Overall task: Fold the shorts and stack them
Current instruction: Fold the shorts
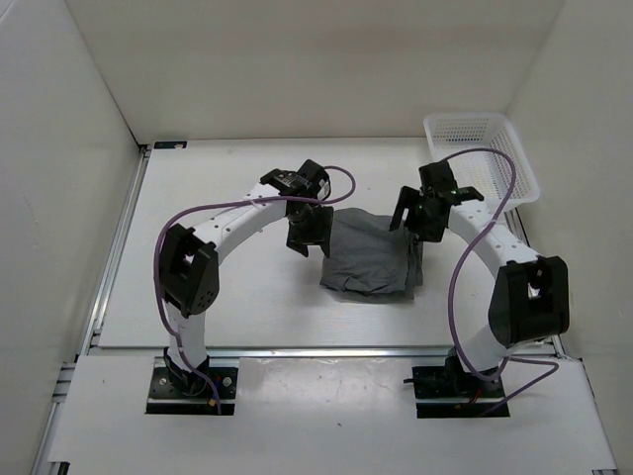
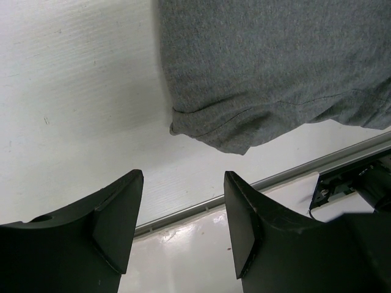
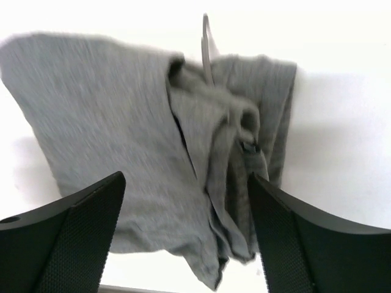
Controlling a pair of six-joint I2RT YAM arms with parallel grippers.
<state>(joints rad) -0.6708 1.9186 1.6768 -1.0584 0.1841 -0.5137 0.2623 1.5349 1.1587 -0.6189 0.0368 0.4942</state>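
- Shorts are lying in the middle of the table, between the two grippers. They are well apart from the basket, which is sitting in the far right corner.
- Progress, my read: the folding is looking partly done. The cloth is sitting as a compact, roughly square packet, with no two legs spreading out.
- The fold isn't looking clean. The left part is lying flat and smooth. The right part is bunching into several loose layers and ridges, with a flap drooping at the near right corner.
- A thin grey strip is sticking out past the far edge in the right wrist view. It may be a drawstring, but I cannot tell.
- The left wrist view is showing a rounded, hemmed corner with a stitched seam, puffing up slightly off the table.
- Left gripper is hovering just beside the left edge of the shorts. Its jaws are standing apart with nothing between them.
- Right gripper is hanging over the bunched right edge, jaws spread wide and pinching nothing. The cloth is lying loose below them.
- Remaining, as I'm judging it: tidying or refolding the right side, then stacking. Only one pair is showing and no pile is in sight, so the stacking spot isn't clear.
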